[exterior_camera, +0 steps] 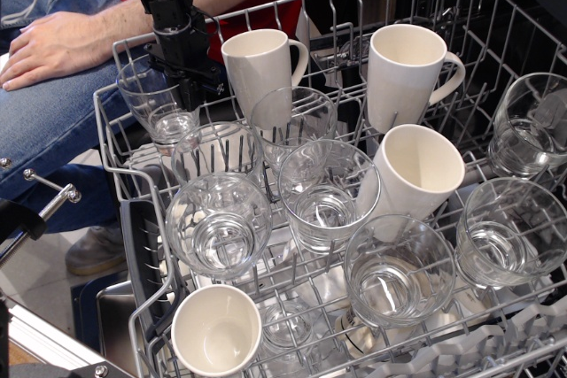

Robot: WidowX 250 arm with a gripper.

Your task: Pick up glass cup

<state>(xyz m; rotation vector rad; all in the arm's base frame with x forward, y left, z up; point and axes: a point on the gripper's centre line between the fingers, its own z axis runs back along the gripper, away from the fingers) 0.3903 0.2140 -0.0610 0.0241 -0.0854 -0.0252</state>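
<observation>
At the rack's (120, 170) far-left corner, the pincer (197, 93) reaches down by the cup (158, 105), which leans among wires; whether it grips, I cannot tell.

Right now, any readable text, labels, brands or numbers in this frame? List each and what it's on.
None readable. No print shows on the white mugs, the glass cup, the clear tumblers, the wire dish rack or the black tool.
</observation>
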